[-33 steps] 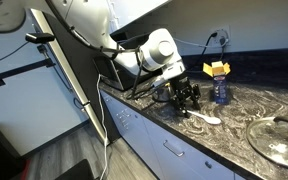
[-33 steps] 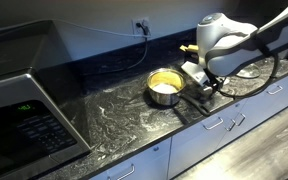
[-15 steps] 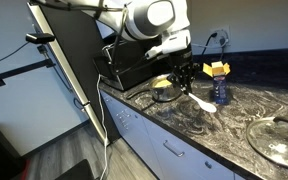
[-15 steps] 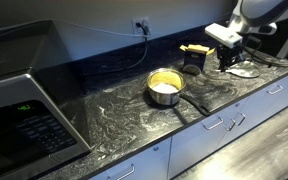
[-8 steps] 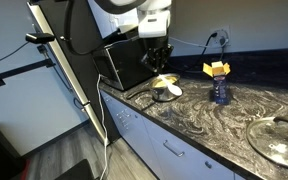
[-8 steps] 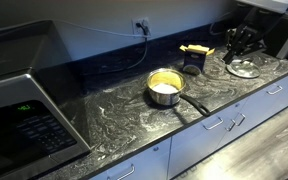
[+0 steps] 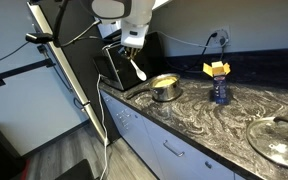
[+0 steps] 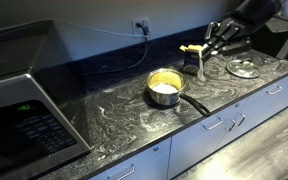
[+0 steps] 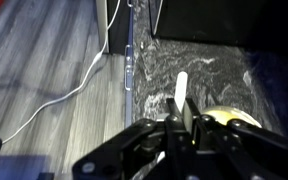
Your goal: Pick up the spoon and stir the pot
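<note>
The small white spoon (image 7: 139,71) hangs in the air with its bowl down, and my gripper (image 7: 134,54) is shut on its handle. It is above the counter and off to one side of the steel pot (image 7: 165,88). In an exterior view the gripper (image 8: 211,47) and spoon (image 8: 200,65) are well apart from the pot (image 8: 164,88), whose inside is yellowish and whose dark handle points toward the counter's front. In the wrist view the spoon (image 9: 181,95) sticks out from between the shut fingers (image 9: 170,128), and the pot (image 9: 232,119) shows partly behind them.
A large glass lid (image 7: 278,141) lies flat on the marbled counter (image 7: 209,120), also seen in an exterior view as the lid (image 8: 242,68). A blue box with a yellow top (image 7: 219,86) stands near the wall. A black appliance (image 7: 119,66) sits behind the pot. A microwave (image 8: 24,112) fills the counter's far end.
The gripper lifted the spoon off the counter and carried it high across the counter to the pot's end. Over the last half second it kept moving sideways with the spoon.
</note>
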Motion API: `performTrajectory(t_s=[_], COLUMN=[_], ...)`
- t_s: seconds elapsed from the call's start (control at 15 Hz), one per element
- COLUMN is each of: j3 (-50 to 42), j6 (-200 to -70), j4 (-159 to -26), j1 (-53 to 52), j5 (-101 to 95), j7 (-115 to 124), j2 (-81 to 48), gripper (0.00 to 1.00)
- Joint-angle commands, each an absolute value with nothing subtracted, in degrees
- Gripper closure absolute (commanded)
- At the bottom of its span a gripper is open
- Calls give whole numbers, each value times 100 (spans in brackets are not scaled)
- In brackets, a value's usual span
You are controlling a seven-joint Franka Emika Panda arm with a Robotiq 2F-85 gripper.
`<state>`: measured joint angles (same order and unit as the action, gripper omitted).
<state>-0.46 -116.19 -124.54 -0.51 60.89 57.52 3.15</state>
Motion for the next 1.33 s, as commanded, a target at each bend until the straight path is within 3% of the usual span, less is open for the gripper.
performTrajectory(t_s=[0.0, 0.07, 0.13, 0.4, 0.47, 0.87, 1.27], j3=[49, 74, 74, 101, 95, 246, 332], j6=[-11132, -10947, -11244, -11094, -11296, -13160, -14437], j4=[-12318, -12228, -12411, -12336, -12367, -11549, -10736], j1=[-138, -155, -108, -151, -145, -331, -665], j5=[7136, 7286, 6914, 7137, 7328, 8320, 7850], j7=[5007, 4736, 5136, 4843, 4851, 4987, 5372], j2=[144, 23, 233, 68, 49, -728, -1738], gripper=[97, 97, 89, 89, 97, 97, 97])
